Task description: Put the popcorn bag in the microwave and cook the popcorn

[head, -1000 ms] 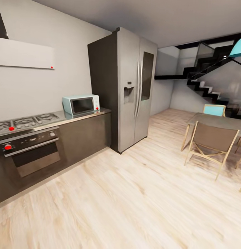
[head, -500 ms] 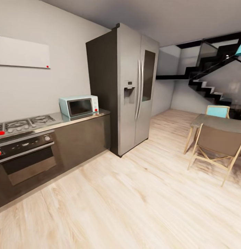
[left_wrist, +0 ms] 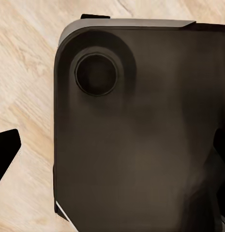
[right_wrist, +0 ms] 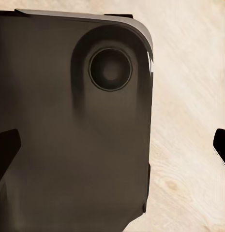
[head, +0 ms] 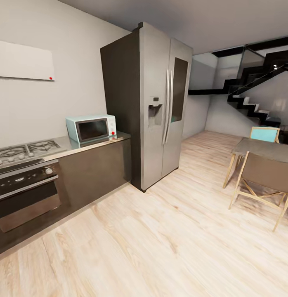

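The pale blue-white microwave (head: 91, 129) stands with its door shut at the right end of the grey countertop (head: 74, 147), beside the tall fridge. The popcorn bag and the popcorn are out of view. In the left wrist view my left gripper (left_wrist: 112, 152) hangs open over my own dark base (left_wrist: 141, 121), one black fingertip (left_wrist: 6, 152) at the picture's edge. The right wrist view is much the same: my right gripper (right_wrist: 112, 147) is open above the base, with nothing between its fingers (right_wrist: 6, 150).
A steel gas hob (head: 22, 150) and a black oven (head: 24, 194) lie left of the microwave, under a flat white hood (head: 22, 62). A steel fridge (head: 160, 103) stands at the counter's right end. A table (head: 263, 148) with chairs (head: 263, 181) is at the right, stairs (head: 251, 90) behind. Pale wood floor (head: 168, 239) stretches ahead.
The whole head view has shifted: the oven and hob have slid toward the left edge and the fridge looms larger, so the camera has moved. Nothing in the kitchen has moved.
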{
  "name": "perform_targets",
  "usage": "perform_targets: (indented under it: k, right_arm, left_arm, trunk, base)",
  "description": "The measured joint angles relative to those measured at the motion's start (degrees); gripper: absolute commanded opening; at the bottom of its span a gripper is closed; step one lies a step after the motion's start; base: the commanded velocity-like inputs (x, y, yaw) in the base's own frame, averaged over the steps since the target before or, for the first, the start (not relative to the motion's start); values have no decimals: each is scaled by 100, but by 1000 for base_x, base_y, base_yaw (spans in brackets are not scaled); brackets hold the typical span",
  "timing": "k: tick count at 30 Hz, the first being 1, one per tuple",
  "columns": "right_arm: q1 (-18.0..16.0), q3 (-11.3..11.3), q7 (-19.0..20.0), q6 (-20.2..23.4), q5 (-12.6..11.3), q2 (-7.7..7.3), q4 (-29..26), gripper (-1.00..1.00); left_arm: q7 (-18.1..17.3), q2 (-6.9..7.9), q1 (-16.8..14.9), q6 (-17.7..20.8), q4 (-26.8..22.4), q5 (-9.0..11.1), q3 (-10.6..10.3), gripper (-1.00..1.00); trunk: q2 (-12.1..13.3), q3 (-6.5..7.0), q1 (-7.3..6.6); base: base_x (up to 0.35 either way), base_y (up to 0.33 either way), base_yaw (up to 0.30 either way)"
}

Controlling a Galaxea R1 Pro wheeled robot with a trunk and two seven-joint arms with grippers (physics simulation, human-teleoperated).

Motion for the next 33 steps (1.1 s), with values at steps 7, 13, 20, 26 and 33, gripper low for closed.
perform_targets:
  k: [7,13,20,26,33]
  right_arm:
    - [0,5,0,1,6,0,0,100]
    - [0,5,0,-3,14,14,0,100]
    - [0,-6,0,-11,-11,8,0,100]
    - [0,-11,0,-34,-18,7,0,100]
    - [0,-4,0,-49,-17,7,1,100]
  left_arm:
    - [0,0,0,0,0,0,0,100]
    - [0,4,0,4,0,0,-9,100]
    - [-8,1,0,0,0,0,-9,100]
    - [2,4,0,0,0,4,-8,100]
    - [10,-92,-1,40,-250,6,-24,100]
  trunk:
    - [0,0,0]
    - [0,0,0]
    - [0,0,0]
    - [0,0,0]
    - [0,0,0]
  base:
    - [314,0,0]
    - [316,0,0]
    - [320,0,0]
    - [320,0,0]
    - [320,0,0]
